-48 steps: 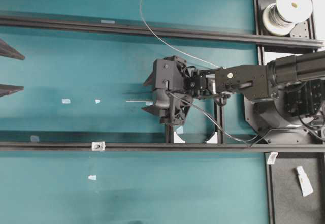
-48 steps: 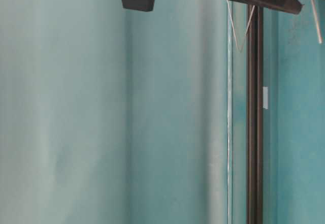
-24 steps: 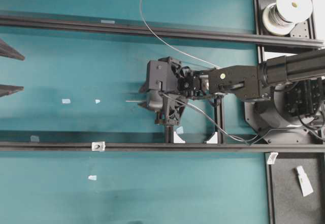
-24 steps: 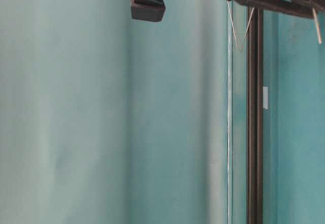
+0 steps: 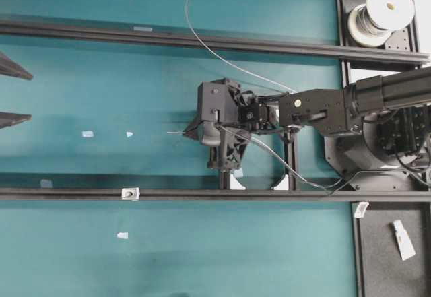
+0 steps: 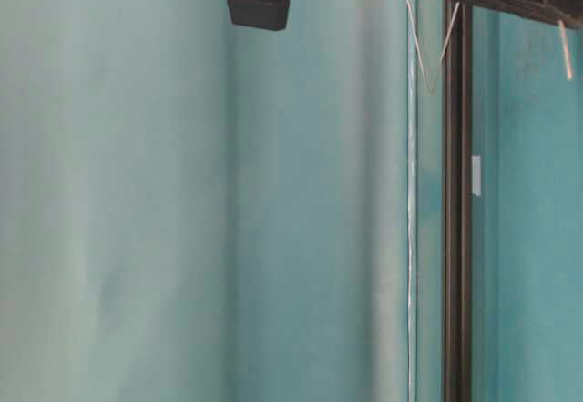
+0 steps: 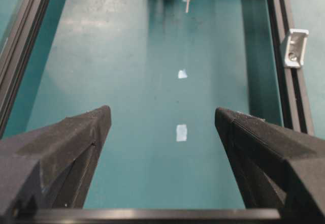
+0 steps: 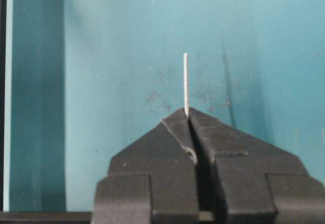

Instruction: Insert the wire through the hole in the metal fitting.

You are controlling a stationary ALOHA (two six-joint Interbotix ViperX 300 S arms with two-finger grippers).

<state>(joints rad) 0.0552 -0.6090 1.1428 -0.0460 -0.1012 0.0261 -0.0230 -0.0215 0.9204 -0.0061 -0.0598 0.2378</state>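
The wire [image 5: 202, 44] runs from the spool, loops over the upper rail and comes down into my right gripper [image 5: 190, 133]. That gripper is shut on the wire near its end. A short stub of wire [image 8: 186, 84] sticks out past the closed fingertips [image 8: 177, 125], low over the teal mat. The metal fitting [image 5: 129, 193] sits on the lower rail, left of and nearer than the right gripper. In the left wrist view the metal fitting [image 7: 295, 48] lies on the right-hand rail. My left gripper [image 5: 31, 96] stands open and empty at the left edge, facing the wire tip [image 7: 188, 3].
The wire spool [image 5: 380, 14] stands at the top right. Two black rails cross the table, the upper rail [image 5: 135, 36] and the lower rail [image 5: 67, 194]. White tape scraps [image 5: 87, 134] lie on the mat. A white bracket [image 5: 403, 238] lies at the lower right.
My right gripper has shut on the wire end and shifted slightly left. The left gripper has not moved.
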